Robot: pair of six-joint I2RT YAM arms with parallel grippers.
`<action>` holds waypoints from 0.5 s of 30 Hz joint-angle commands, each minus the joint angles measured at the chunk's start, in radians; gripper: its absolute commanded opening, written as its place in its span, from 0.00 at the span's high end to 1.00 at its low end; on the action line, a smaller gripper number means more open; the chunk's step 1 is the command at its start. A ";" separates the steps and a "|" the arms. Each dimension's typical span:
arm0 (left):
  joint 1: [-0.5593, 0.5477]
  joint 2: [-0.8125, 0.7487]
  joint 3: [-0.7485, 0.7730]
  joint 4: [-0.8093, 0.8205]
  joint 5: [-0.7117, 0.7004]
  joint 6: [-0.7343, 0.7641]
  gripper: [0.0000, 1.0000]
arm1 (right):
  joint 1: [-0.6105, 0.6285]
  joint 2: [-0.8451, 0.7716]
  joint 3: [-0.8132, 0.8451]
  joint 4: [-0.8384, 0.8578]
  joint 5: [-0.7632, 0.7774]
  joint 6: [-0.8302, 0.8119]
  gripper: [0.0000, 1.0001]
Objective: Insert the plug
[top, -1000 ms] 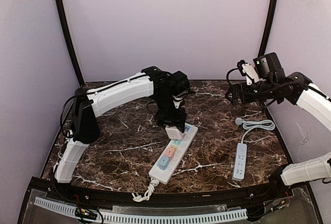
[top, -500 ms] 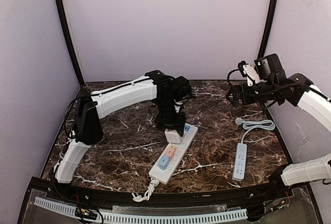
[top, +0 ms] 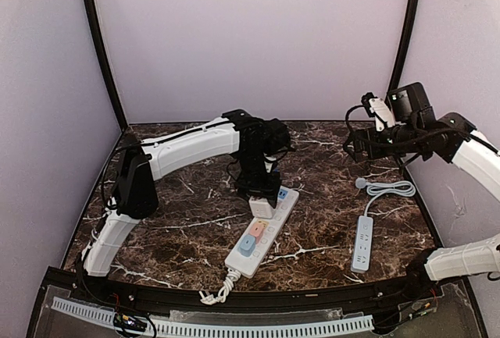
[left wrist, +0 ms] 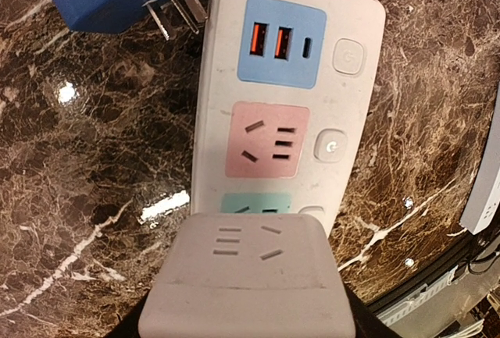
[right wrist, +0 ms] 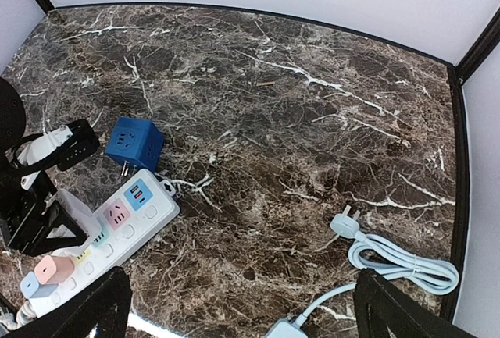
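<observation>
My left gripper (top: 262,196) is shut on a white cube plug (top: 262,208), holding it over the middle of the long white power strip (top: 272,225). In the left wrist view the plug (left wrist: 246,275) fills the bottom and covers most of the strip's green socket (left wrist: 256,202). Its prongs are hidden, so I cannot tell whether they are in the socket. The pink socket (left wrist: 267,140) and the blue USB panel (left wrist: 281,41) lie uncovered beyond it. My right gripper (top: 356,144) hangs open, high over the back right of the table, with nothing between its fingers (right wrist: 86,307).
A blue cube adapter (right wrist: 134,144) lies on its side at the strip's far end. A pink plug (top: 256,229) and a light-blue plug (top: 247,244) sit in the strip's near sockets. A small white strip (top: 362,243) with a coiled cord (top: 388,190) lies at right.
My left gripper has come down and slightly toward the near edge with the white plug, closer onto the strip. The right arm has barely moved.
</observation>
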 commanded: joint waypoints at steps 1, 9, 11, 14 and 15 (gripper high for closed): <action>-0.004 -0.003 0.023 -0.002 -0.012 0.008 0.99 | -0.005 -0.020 -0.016 0.000 -0.002 -0.001 0.01; -0.004 0.005 0.023 0.005 -0.019 0.012 0.99 | -0.006 -0.026 -0.020 -0.001 -0.002 0.002 0.01; -0.004 0.004 0.025 0.009 -0.020 0.012 0.99 | -0.006 -0.027 -0.021 -0.002 -0.001 0.002 0.01; -0.004 0.005 0.026 0.013 -0.023 0.012 0.99 | -0.006 -0.027 -0.021 -0.003 -0.001 0.001 0.01; -0.005 0.005 0.026 0.015 -0.023 0.011 0.99 | -0.006 -0.027 -0.021 -0.002 -0.001 0.001 0.01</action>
